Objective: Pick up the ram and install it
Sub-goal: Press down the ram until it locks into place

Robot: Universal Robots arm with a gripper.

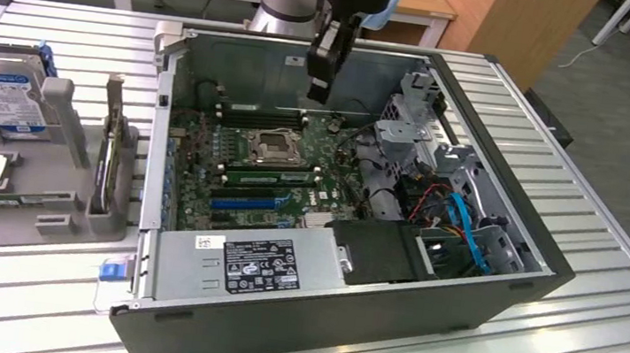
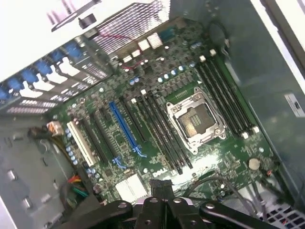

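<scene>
My gripper (image 1: 318, 95) hangs above the back of the open computer case (image 1: 477, 315), over the motherboard (image 1: 205, 151). In the wrist view its black fingers (image 2: 151, 202) meet, shut, and nothing green shows between them. A ram (image 1: 273, 173), a green stick with black chips, lies along a memory slot beside the CPU socket (image 1: 272, 143), well below the gripper. Another thin board (image 1: 112, 149) stands on edge in the grey fixture (image 1: 39, 198) at the exterior view's left, outside the case. The wrist view looks down on the empty socket (image 2: 195, 119) with black slots (image 2: 162, 136) on both sides.
A blue-labelled hard drive (image 1: 3, 96) stands in the fixture. Inside the case are the power supply (image 1: 252, 263), a drive cage (image 1: 408, 138) and blue and orange cables (image 1: 459, 220). The case walls rise around the board. The slatted metal table (image 1: 590, 261) runs to the exterior view's right.
</scene>
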